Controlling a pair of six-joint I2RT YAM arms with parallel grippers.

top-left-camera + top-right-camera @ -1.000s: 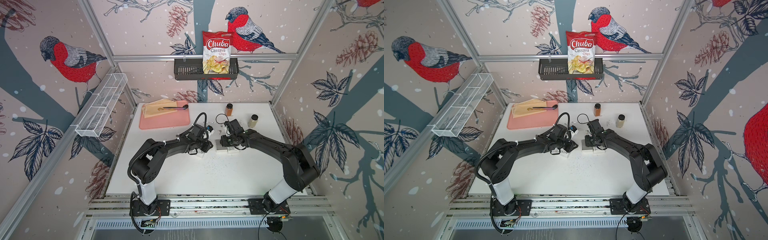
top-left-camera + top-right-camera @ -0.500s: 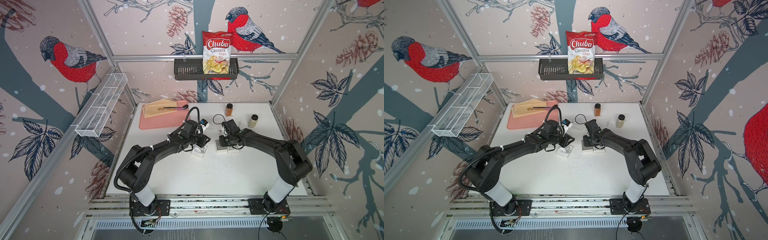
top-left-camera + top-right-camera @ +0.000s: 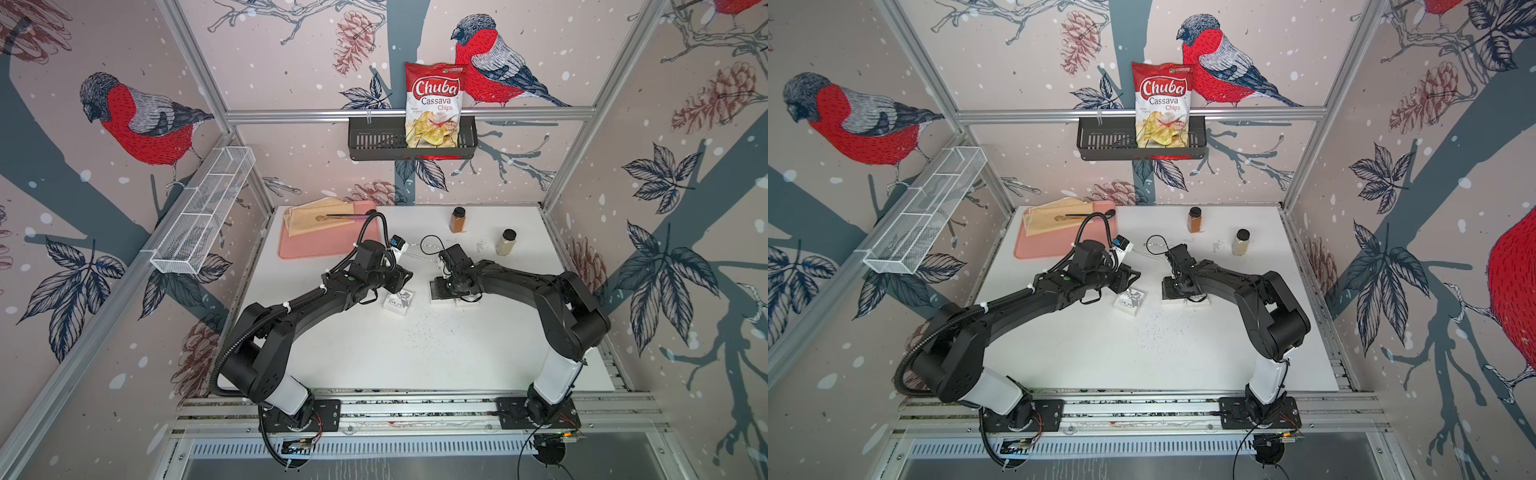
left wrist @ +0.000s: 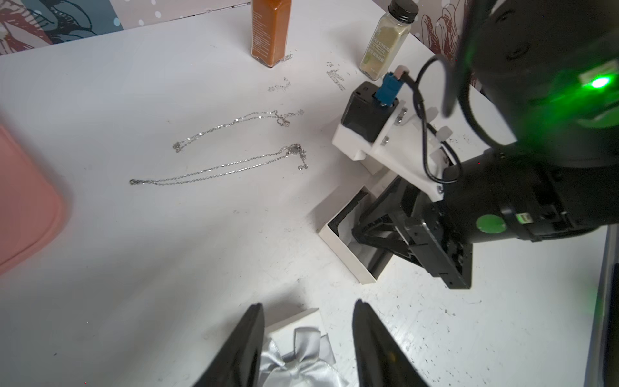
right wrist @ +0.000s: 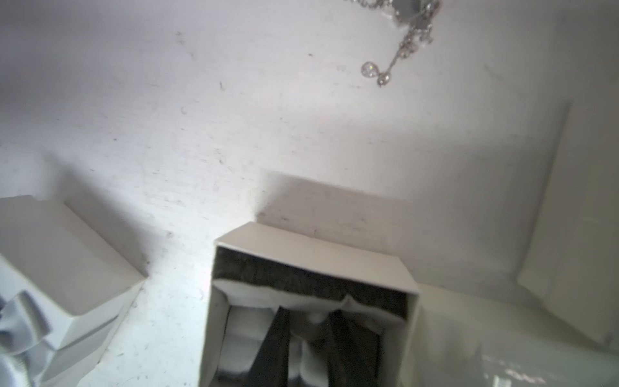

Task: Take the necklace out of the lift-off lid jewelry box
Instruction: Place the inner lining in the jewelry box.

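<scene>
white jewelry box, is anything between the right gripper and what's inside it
Nothing visible. The open white cardboard box has no lid on; the right gripper is inside it. The white lid with a silver bow sits apart on the white table.

You have the most free room at the bare front of the table (image 3: 415,353), between the two arm bases. The lid with the bow (image 5: 67,254) lies just beside the open box (image 5: 311,249), with only a thin strip of table between them. The right gripper (image 5: 308,321) sits inside the box and takes up much of it. The left gripper (image 4: 308,303) hangs over the lid. Past the box, two necklaces (image 4: 214,171) lie flat. At the back stand the orange spice bottle (image 3: 457,219) and the pale spice bottle (image 3: 506,242), and the pink tray (image 3: 316,245) fills the back left corner.
</scene>
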